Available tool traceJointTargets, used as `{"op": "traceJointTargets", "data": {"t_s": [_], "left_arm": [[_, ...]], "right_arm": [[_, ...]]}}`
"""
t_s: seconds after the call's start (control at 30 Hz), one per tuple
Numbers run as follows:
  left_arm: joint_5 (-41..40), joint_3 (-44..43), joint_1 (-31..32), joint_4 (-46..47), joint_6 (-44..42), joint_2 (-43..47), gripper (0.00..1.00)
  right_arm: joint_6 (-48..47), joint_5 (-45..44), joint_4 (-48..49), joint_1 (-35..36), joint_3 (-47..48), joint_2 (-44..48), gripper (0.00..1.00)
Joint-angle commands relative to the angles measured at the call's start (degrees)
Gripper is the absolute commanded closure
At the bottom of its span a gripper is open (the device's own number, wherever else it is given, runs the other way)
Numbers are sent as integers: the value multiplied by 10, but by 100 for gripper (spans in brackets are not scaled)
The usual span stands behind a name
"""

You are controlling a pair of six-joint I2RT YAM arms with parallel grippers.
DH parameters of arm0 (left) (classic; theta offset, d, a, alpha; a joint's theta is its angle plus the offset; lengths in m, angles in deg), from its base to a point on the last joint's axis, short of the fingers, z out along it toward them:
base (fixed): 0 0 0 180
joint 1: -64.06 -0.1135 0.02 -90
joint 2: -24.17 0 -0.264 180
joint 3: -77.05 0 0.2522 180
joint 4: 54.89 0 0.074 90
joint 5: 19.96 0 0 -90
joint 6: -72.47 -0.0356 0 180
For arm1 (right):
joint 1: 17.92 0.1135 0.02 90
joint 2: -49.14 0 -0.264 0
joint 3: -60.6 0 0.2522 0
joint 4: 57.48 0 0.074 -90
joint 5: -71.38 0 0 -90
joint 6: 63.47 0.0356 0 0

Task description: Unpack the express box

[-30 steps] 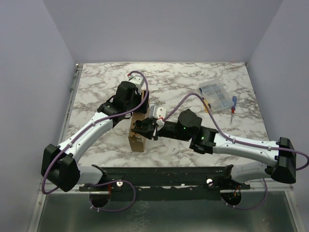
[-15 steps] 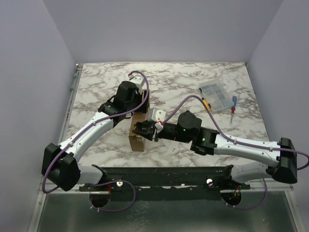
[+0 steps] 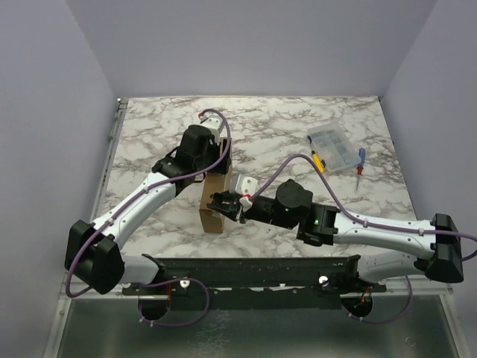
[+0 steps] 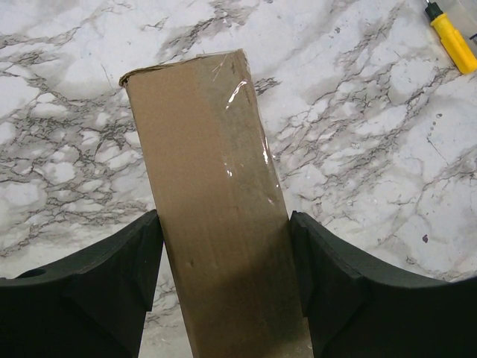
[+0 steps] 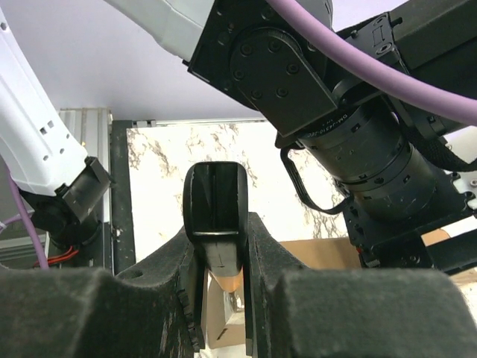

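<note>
Flat rectangular brown cardboard express box [image 4: 216,224]: matt, with glossy clear tape [image 4: 250,171] along it. White marble-patterned tabletop [image 4: 358,134]: smooth, faintly shiny.

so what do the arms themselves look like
The left arm and right arm have white shells, black joints and black bases. A purple cable loops along each. The jaws are black with dark foam-like pads.

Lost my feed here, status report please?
Left gripper clamped on brown cardboard express box, stood on edge. Right gripper shut on black tool, tip near box. Nothing blocking.
</note>
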Motion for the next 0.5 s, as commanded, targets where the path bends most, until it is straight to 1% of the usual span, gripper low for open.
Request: {"op": "traceJointTargets", "data": {"t_s": [0.0, 0.17, 0.33, 0.47], "left_arm": [[-7, 4, -1, -19, -17, -13, 35], [-9, 5, -1, -19, -18, -14, 36], [-7, 5, -1, -20, -19, -15, 36], [-5, 5, -1, -19, -20, -15, 37]], "right_arm": [[-20, -52, -30, 13, -22, 42, 99], [-12, -62, -4, 14, -60, 66, 99], [-3, -68, 45, 14, -92, 62, 99], [8, -75, 122, 13, -140, 71, 99]]}}
